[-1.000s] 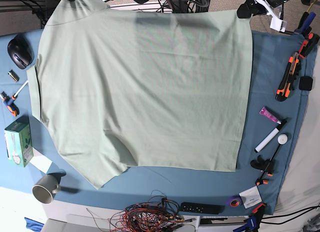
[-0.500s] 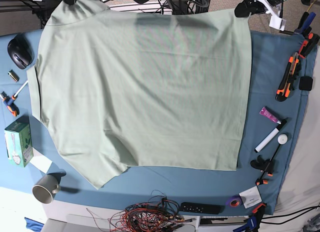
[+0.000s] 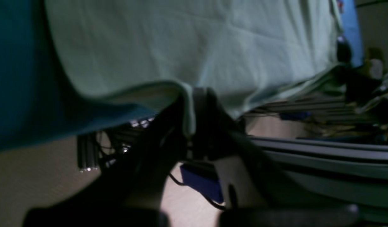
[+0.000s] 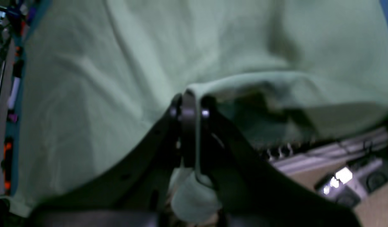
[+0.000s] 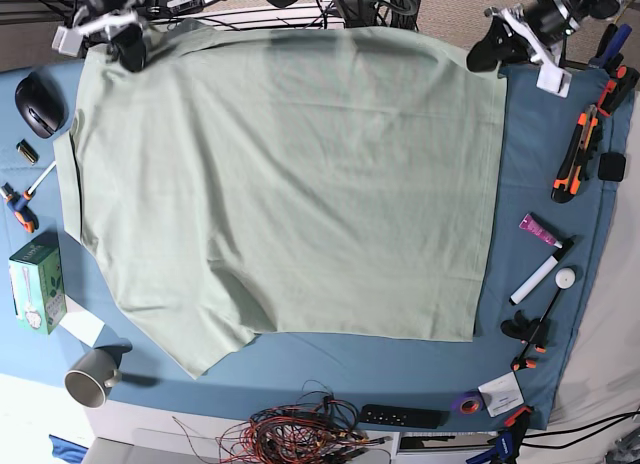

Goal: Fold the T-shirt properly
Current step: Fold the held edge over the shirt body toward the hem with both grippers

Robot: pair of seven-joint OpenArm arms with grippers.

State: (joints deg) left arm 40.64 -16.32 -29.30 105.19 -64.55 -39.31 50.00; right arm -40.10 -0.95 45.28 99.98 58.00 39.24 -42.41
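- Since the earlier base frames, both arms have come further into view along the top edge, and the far hem of the T-shirt [image 5: 280, 174] sits a little lower in the frame, its upper corners lifted.
- T-shirt: spread nearly flat across the centre of the frame on the teal tablecloth [image 5: 540, 174] covering the tabletop, one sleeve pointing toward the lower left.
- Right gripper [image 5: 128, 46], upper left of the base view: jaws clamped together on a pinch of shirt fabric, confirmed in the right wrist view [image 4: 189, 110].
- Left gripper [image 5: 487, 46], upper right of the base view: jaws likewise closed on the shirt's hem, as the left wrist view [image 3: 194, 119] shows.
- Step in hand, as judged: the opening fold, with the two far corners held and raised.
- Next move, as judged: both corners should travel together toward the bottom of the frame, level with each other, so the fold lands straight.
- Surroundings: a black mouse [image 5: 38, 102] at the left edge, a grey mug [image 5: 90, 376] at lower left, a white marker [image 5: 538, 277] at right, tangled wires [image 5: 300, 429] along the bottom.
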